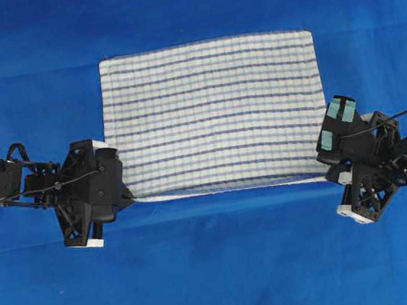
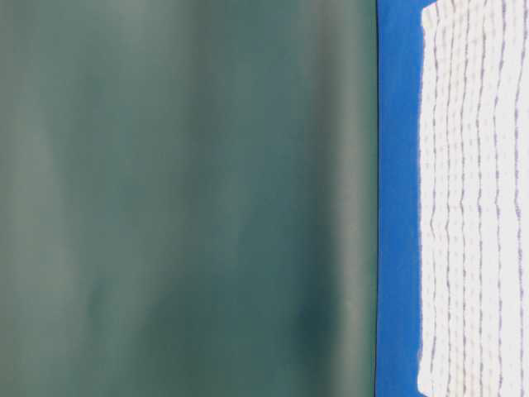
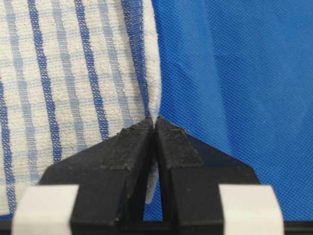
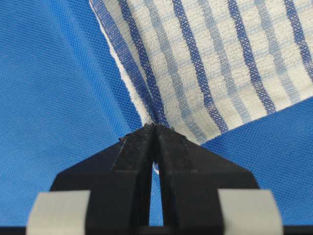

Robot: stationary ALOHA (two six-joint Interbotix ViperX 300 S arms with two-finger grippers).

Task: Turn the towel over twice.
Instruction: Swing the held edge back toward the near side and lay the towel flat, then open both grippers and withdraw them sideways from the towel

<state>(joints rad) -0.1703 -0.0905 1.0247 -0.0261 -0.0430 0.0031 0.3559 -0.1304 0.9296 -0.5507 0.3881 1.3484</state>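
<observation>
The blue sheet [image 1: 223, 273] covers our table; the towel [image 1: 213, 112] lies mid-table. Our left gripper [image 3: 155, 121] and right gripper [image 4: 155, 128] each pinch a near corner — jaws tight on cloth. We risk one corner slipping out mid-flip — bunching the towel.

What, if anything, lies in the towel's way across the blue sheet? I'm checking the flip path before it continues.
Nothing visible. Both the left gripper and right gripper are shut on the towel at its near corners, and the blue sheet beyond it lies bare.
</observation>
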